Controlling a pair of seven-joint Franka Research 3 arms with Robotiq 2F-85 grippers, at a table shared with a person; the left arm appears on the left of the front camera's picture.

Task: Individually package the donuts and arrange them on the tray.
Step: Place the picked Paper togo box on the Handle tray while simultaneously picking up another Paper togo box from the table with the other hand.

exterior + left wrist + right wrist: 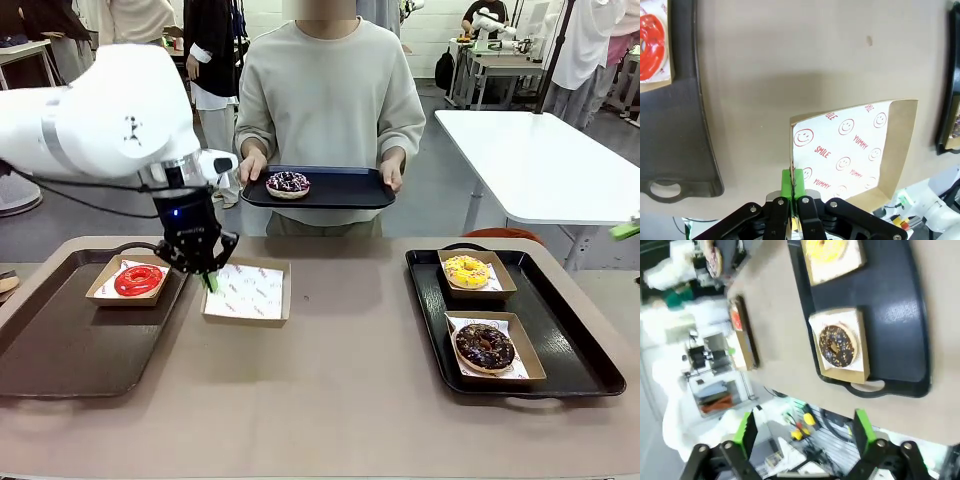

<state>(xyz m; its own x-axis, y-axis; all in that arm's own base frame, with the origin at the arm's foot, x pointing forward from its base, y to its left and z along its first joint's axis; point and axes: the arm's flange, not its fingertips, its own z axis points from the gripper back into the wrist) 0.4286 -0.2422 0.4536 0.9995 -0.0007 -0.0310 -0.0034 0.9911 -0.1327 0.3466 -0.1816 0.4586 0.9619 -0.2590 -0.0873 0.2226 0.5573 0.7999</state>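
At the table's left a dark tray [60,350] is seen, and in its far corner a shallow cardboard box [100,290] holds the glossy red donut [139,280]. Just to the right of that tray, held up above the bare tabletop [340,380], is an empty paper-lined box [247,291], printed with smiley faces. Its left wall is pinched between the clenched green pads of the left gripper [210,278]; in the left wrist view the pads [788,185] are closed on the cardboard edge at about 6 o'clock, with the box [850,150] spreading toward 2 o'clock.

Beyond the table's far edge a smaller tray [340,190] is held in both hands by the person [330,100], and the sprinkled donut [288,184] lies on its left half, unboxed.

On the black tray [580,350] at the right, the yellow-glazed donut [466,271] sits in the farther box and the dark chocolate donut [485,346] in the nearer box.

In the right wrist view the right gripper [805,427] is released, its fingers spread wide, high above the table edge. The sprinkled donut there is blurred and cut off at about 11 o'clock, so its identity is probable only.

Open tabletop is left between the two trays, and the near half of the left tray is bare.
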